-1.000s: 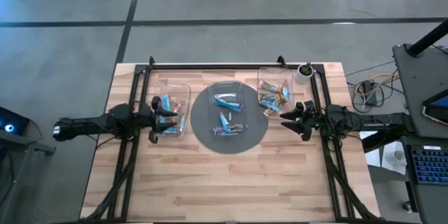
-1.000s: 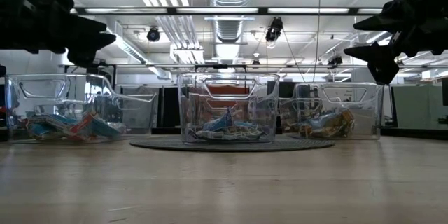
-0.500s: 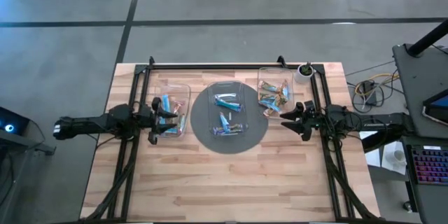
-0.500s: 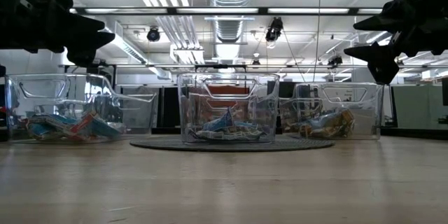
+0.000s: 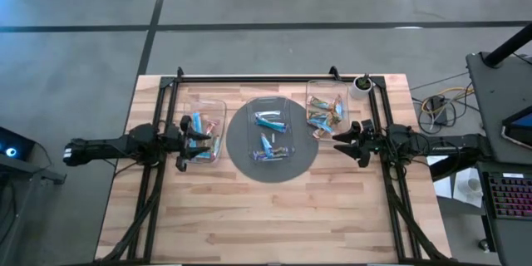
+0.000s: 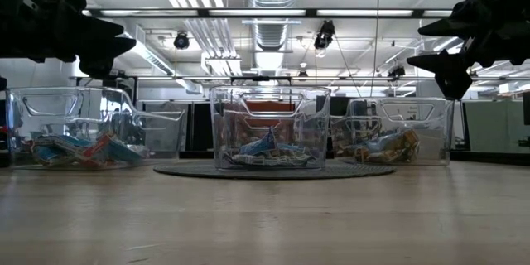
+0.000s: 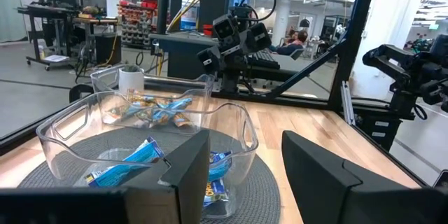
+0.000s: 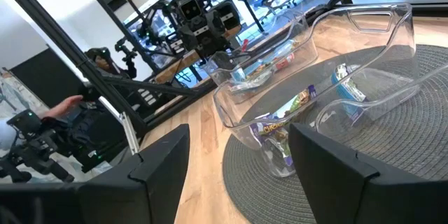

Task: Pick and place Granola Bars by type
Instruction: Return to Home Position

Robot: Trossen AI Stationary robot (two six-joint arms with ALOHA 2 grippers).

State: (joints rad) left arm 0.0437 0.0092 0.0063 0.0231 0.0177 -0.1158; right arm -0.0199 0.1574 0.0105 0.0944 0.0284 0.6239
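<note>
Granola Bars (image 5: 270, 120) lie sorted by type in three clear bins: left bin (image 5: 208, 100), mid bin (image 5: 272, 98) on the grey mat (image 5: 241, 156), right bin (image 5: 328, 83). Left gripper (image 5: 193, 143) hangs over the left bin's outer edge, right gripper (image 5: 349, 143) sits just beside the right bin. Both are spread and empty (no bars loose on the bench (image 5: 274, 216), so prob. only parking remains).

Near half of table (image 5: 274, 216) open; 3 clear trays (image 6: 269, 112) — tall-walled — bar far half.
</note>
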